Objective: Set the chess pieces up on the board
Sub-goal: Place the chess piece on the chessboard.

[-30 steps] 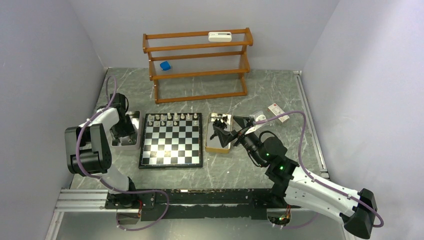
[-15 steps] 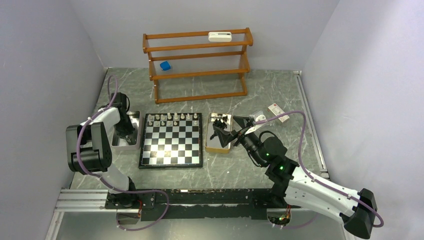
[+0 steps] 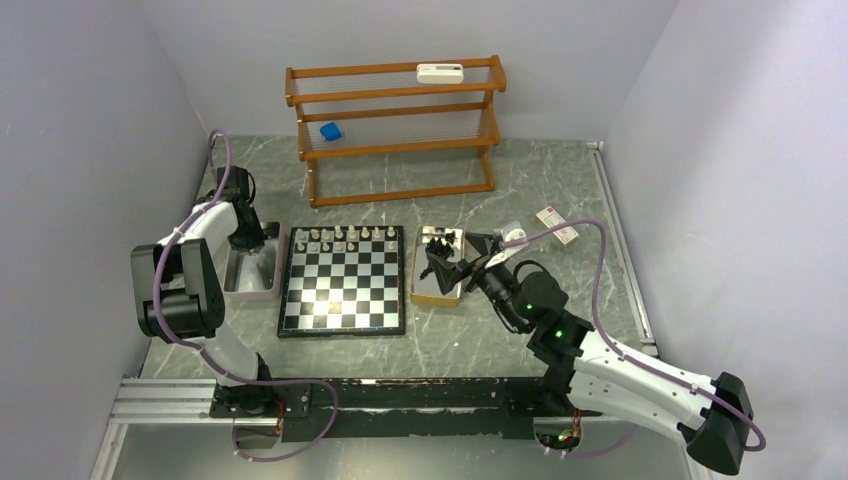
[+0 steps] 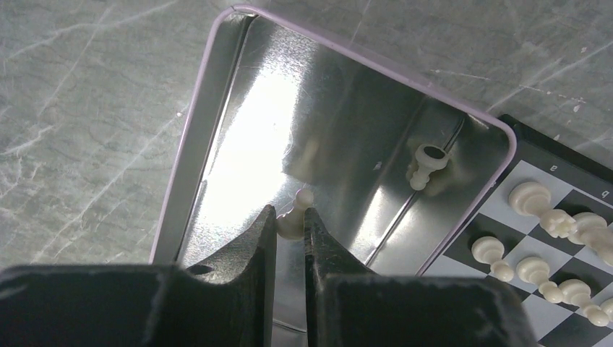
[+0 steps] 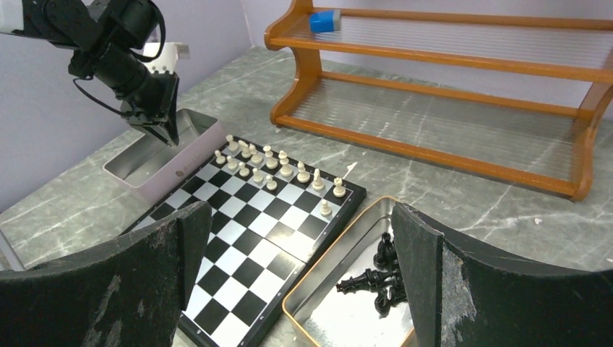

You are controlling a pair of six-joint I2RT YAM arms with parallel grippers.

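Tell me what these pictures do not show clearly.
- Left wrist view: the left tool covers the base of the small cream chess piece; type unclear.
- Right wrist view: the black chess pieces overlap in the gold-rimmed metal tray; count unclear.
- Top view: the right tool partly hides them.

The cream piece (image 4: 293, 223) (base unseen) is half hidden by the left end effector (image 4: 290, 211); the board (image 4: 567, 322) runs off-frame.

This is looking like a robotics lab cell: plain grey partition walls (image 3: 90, 120) are boxing in a marble-patterned tabletop (image 3: 540, 190). A left arm (image 3: 185, 290) and a right arm (image 3: 620, 375) are sitting bolted along an aluminium rail (image 3: 160, 398), purple cables (image 3: 603, 262) are trailing off them, and a wooden rack (image 3: 400, 130) is standing at the back.
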